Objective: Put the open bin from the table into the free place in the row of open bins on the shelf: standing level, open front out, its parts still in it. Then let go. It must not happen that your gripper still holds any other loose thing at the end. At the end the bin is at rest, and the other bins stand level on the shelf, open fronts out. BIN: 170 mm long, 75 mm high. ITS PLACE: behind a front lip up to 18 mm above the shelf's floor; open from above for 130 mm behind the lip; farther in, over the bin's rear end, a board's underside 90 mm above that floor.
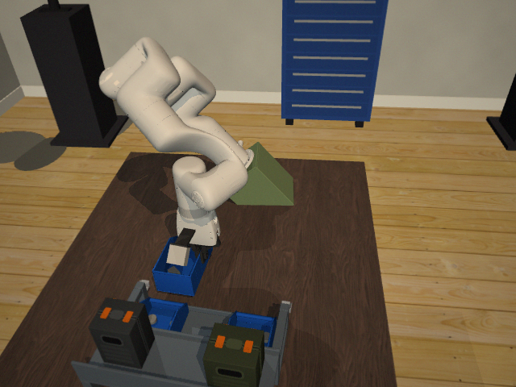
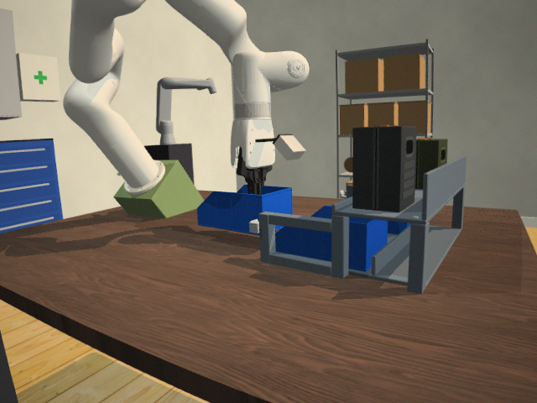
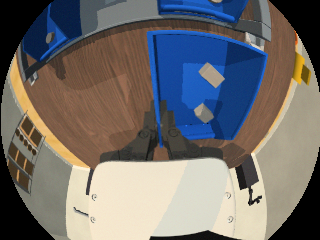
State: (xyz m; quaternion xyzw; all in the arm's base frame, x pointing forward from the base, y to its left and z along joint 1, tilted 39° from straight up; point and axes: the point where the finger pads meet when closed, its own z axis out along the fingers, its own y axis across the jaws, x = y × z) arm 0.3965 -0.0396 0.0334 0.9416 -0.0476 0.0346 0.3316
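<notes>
The blue open bin [image 1: 172,284] [image 2: 229,212] [image 3: 240,95] hangs a little above the table, about level. Its low open front faces the arm's base, its high rear wall the shelf. Two grey parts [image 3: 212,75] [image 3: 203,113] lie in it. My gripper [image 1: 202,255] [image 2: 254,189] [image 3: 159,109] points down and is shut on the bin's side wall. The grey shelf [image 1: 175,350] [image 2: 444,186] holds a blue bin [image 1: 160,317] [image 2: 303,243] and another blue bin [image 1: 255,321] [image 2: 398,227], with a free place between them. The held bin is in front of the first one. The gap's depth is partly hidden by the upper board.
A dark case [image 1: 118,333] [image 2: 383,169] and a green case [image 1: 233,354] [image 2: 431,162] stand on the shelf's upper board. The shelf's front posts end in pale caps [image 1: 143,284] [image 1: 285,305], one close to the held bin. The green wedge base [image 1: 266,187] [image 2: 175,191] stands behind.
</notes>
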